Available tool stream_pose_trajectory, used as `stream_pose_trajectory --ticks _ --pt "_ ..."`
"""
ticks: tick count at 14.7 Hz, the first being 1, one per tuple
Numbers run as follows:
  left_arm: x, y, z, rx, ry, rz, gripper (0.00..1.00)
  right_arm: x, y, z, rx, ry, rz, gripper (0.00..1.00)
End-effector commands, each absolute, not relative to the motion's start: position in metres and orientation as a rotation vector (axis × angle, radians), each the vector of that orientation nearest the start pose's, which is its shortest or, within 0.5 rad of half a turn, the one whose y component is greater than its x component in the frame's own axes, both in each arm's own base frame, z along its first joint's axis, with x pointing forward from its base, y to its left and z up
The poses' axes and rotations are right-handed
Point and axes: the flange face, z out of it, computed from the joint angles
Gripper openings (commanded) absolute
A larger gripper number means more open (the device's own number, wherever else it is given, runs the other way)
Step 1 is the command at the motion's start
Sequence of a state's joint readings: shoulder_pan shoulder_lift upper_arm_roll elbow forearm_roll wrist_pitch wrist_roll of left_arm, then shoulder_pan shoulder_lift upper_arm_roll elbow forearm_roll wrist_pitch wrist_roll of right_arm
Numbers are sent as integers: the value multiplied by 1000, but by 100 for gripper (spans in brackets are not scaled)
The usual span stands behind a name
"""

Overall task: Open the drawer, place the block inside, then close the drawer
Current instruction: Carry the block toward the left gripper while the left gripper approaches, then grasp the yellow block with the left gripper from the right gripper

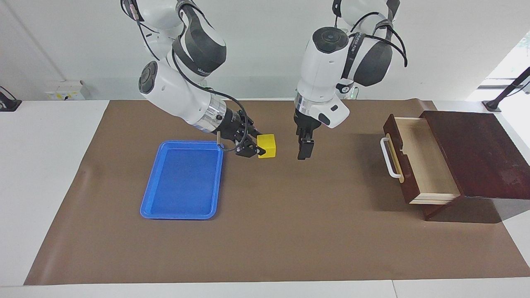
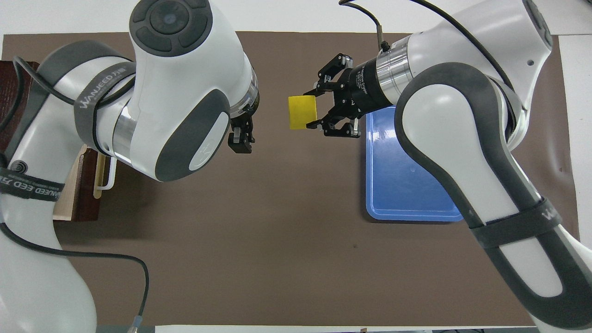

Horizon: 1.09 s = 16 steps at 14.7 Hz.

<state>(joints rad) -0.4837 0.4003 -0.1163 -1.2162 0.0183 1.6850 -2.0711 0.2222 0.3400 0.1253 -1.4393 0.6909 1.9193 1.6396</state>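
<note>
The yellow block (image 1: pixel 268 145) is held off the brown mat by my right gripper (image 1: pixel 257 145), which is shut on it from the side, beside the blue tray's corner nearest the robots. It also shows in the overhead view (image 2: pixel 302 112), with the right gripper (image 2: pixel 312 107) around it. My left gripper (image 1: pixel 304 152) hangs open and empty over the mat between the block and the drawer; it also shows in the overhead view (image 2: pixel 241 143). The drawer (image 1: pixel 432 167) stands pulled open at the left arm's end, its pale inside empty, with the white handle (image 1: pixel 390 158) on its front.
A flat blue tray (image 1: pixel 182 180) lies empty on the mat toward the right arm's end. The dark brown cabinet (image 1: pixel 476 153) holds the drawer. In the overhead view the left arm covers most of the drawer (image 2: pixel 83 194).
</note>
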Motion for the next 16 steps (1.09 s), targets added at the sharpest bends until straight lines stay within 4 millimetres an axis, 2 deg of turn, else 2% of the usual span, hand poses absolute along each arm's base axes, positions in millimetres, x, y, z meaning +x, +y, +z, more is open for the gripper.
stream_pose_trajectory --ticks 1,5,12,14,15,16 --pt "574 -371 560 -2268 -2264 43 100 629 269 530 -1845 1763 687 0" --pt "575 -374 561 -2221 -2331 45 100 627 272 530 -1840 1770 694 0" --pt "564 -400 559 -2230 -2355 53 100 624 280 530 -1838 1778 706 0" --pt "563 -408 548 -2215 -2353 71 100 624 280 530 -1836 1781 708 0" --pt "561 -412 549 -2221 -2355 70 100 624 280 530 -1833 1783 707 0" --pt "560 -415 561 -2243 -2366 70 100 624 281 530 -1835 1782 707 0"
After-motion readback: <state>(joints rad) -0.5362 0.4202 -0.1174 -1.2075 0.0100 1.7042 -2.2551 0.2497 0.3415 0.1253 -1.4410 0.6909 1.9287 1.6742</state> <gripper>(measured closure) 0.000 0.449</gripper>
